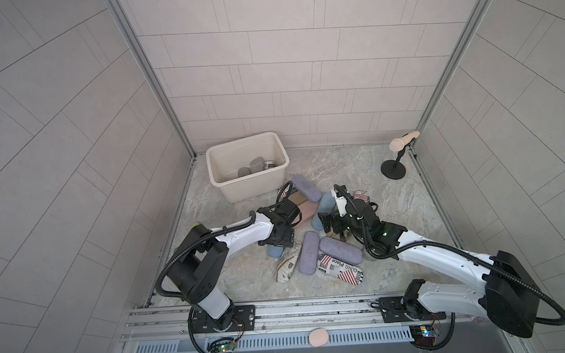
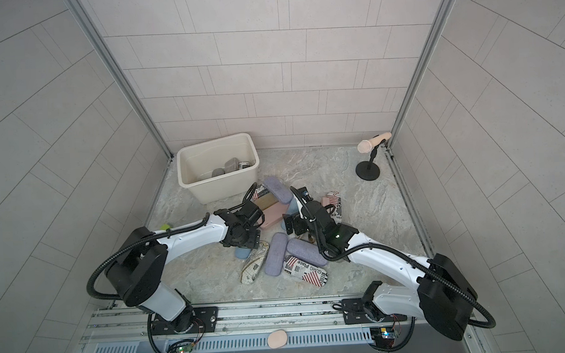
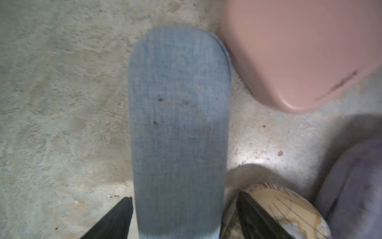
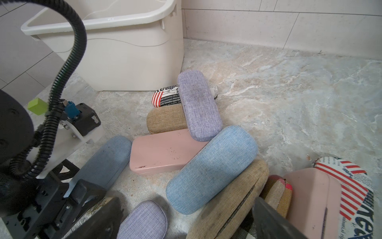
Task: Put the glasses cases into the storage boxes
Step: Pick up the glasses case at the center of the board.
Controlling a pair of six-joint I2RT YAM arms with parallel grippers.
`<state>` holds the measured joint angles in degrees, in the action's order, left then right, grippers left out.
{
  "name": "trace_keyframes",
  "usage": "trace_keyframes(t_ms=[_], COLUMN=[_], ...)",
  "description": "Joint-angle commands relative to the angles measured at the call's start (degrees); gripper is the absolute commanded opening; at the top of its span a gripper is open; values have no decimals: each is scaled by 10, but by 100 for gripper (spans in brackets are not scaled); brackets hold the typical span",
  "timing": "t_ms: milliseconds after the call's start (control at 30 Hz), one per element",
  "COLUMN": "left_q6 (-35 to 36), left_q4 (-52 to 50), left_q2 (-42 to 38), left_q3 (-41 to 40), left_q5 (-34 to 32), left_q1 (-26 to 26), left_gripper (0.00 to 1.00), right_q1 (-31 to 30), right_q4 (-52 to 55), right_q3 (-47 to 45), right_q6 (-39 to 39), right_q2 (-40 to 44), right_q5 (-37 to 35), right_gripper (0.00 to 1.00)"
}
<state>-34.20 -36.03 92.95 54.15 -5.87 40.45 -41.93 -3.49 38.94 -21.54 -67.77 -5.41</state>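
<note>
My left gripper (image 3: 184,196) open, astride the denim-blue glasses case (image 3: 179,124) beside a pink case (image 3: 299,51), my right gripper (image 4: 186,201) wide open, empty, above a tan case (image 4: 233,196), cream storage bin (image 1: 249,187) farther back

I see a mottled grey marble-look floor (image 1: 356,167) beneath my left gripper (image 3: 183,196) and right gripper (image 4: 185,207), pale tiled walls (image 1: 286,69) with aluminium corner posts (image 1: 152,75) beyond and beside them, evenly lit.

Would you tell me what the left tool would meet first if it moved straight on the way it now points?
Most likely the blue fabric glasses case, lying between the left tool's open fingers; depth is unclear.
</note>
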Motion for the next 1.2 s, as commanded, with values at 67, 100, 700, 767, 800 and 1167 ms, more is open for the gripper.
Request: trace_keyframes(t_ms=[67,100,700,767,800,1167], left_q6=[-38,-39,-55,-55,-54,-39], left_q4=[38,46,-10,-10,-11,7], left_q2=[7,8,-42,-46,-50,-202], left_q3=[-19,-21,-2,1,2,-4], left_q5=[-42,-43,-86,-82,-81,-72], left_q1=[3,3,2,2,1,2], left_gripper=[81,80,63,63,63,62], right_q1=[2,3,2,1,2,-32], right_q4=[2,2,-1,-10,-18,-37], right_q3=[-6,-7,-4,-5,-9,-2], right_q6=[-11,-11,-6,-4,-2,42], right_q2=[13,14,10,11,12,5], right_q5=[-12,-14,10,31,52,150], right_gripper=[100,100,97,96,96,96])
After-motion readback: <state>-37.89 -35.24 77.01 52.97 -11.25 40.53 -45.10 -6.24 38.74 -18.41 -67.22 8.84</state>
